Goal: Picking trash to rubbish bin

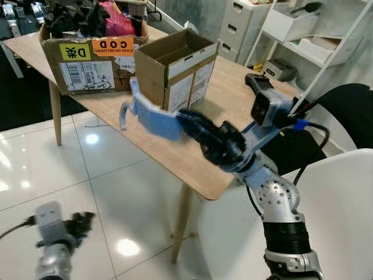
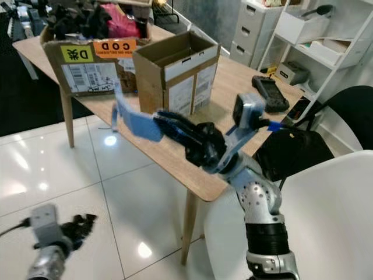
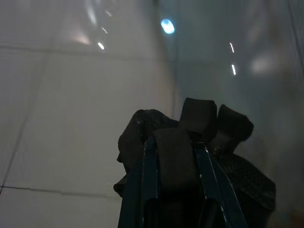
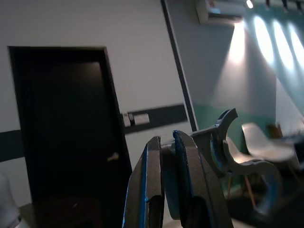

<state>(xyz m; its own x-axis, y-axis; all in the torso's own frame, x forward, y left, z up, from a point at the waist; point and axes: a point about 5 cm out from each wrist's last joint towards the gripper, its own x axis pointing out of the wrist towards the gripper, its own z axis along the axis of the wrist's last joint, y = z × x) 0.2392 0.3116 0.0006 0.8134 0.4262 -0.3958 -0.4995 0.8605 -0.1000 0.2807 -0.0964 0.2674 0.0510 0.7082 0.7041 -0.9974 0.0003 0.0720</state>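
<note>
A blue plastic piece (image 1: 152, 116) with a curved hook hangs in the air over the wooden table's (image 1: 230, 102) front edge, pinched at one end by my right gripper (image 1: 183, 121), which is shut on it. The piece hangs just in front of a small open cardboard box (image 1: 178, 67) standing on the table. In the right wrist view the fingers (image 4: 152, 190) press on the piece (image 4: 167, 166), and its hook (image 4: 228, 142) curls beyond them. My left gripper (image 1: 81, 224) hangs low over the tiled floor, with its fingers (image 3: 190, 137) together and a black crumpled item held in them.
A larger box (image 1: 87, 58) with a COD label, full of dark items and a pink bag, stands at the table's far left. A black handset (image 1: 256, 81) lies on the table's right. A white chair (image 1: 338, 216) is close on my right, with white shelves (image 1: 309, 35) behind.
</note>
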